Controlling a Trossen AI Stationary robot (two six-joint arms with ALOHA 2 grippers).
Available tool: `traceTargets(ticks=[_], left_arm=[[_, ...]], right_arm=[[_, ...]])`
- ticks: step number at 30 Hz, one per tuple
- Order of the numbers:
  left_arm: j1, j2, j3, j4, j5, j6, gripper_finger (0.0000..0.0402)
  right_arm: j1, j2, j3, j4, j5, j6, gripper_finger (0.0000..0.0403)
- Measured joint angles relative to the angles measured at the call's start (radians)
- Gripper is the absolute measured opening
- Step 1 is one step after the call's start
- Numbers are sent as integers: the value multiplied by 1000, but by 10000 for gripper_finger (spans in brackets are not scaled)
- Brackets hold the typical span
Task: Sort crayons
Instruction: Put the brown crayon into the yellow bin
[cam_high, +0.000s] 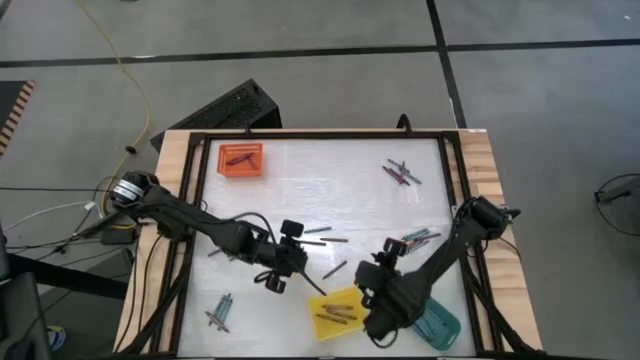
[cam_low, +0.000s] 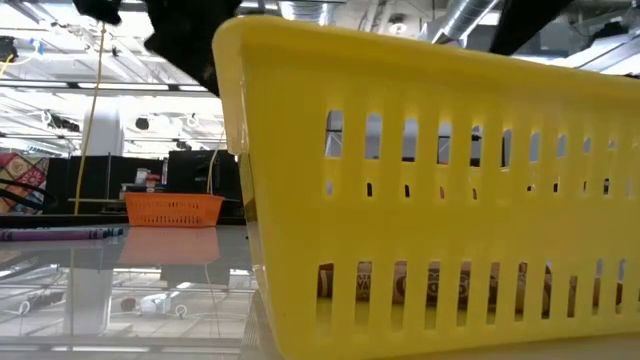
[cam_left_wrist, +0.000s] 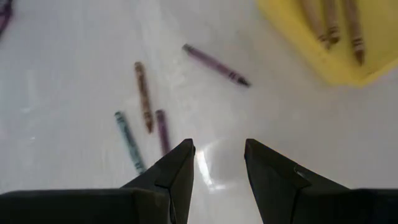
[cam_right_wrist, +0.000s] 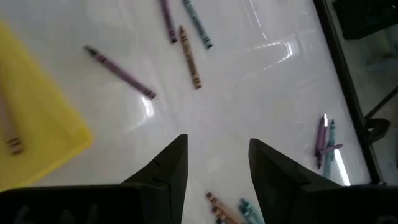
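Loose crayons lie flat on the white table. In the left wrist view I see a purple crayon (cam_left_wrist: 216, 65), a brown one (cam_left_wrist: 143, 95), a second purple one (cam_left_wrist: 162, 130) and a teal one (cam_left_wrist: 129, 140). My left gripper (cam_left_wrist: 219, 148) hangs open above the table near them, left of the yellow tray (cam_high: 337, 312), with nothing between its fingers. My right gripper (cam_right_wrist: 217, 142) also hangs open over bare table, just right of that tray. Brownish crayons (cam_left_wrist: 329, 25) lie inside the yellow tray. The orange tray (cam_high: 241, 160) stands at the far left with dark crayons in it.
A teal tray (cam_high: 443, 325) sits at the near right, partly under my right arm. More crayons lie in clusters at the far right (cam_high: 402, 175), at the right (cam_high: 420, 237) and at the near left (cam_high: 220, 312). A dark frame (cam_high: 455, 180) borders the table.
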Motion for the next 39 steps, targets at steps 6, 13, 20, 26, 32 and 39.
traceTargets(ticks=[6,13,20,26,32,39], left_arm=[[50,-150,-158,118,0,-15,133],[58,-355,-350,298,16,-41,133],[48,-468,-548,544,130,-108,133],[6,-476,-646,672,137,-170,133],[-44,-473,-649,707,103,-149,133],[-71,-473,-649,722,72,-113,133]], right_arm=[[-78,-47,0,0,1,-60,163],[-158,-119,0,17,51,-189,163],[-280,-149,0,200,1,-514,163],[-421,-128,0,319,-188,-728,163],[-533,-112,-10,384,-313,-812,163],[-579,-131,-193,531,-436,-873,163]])
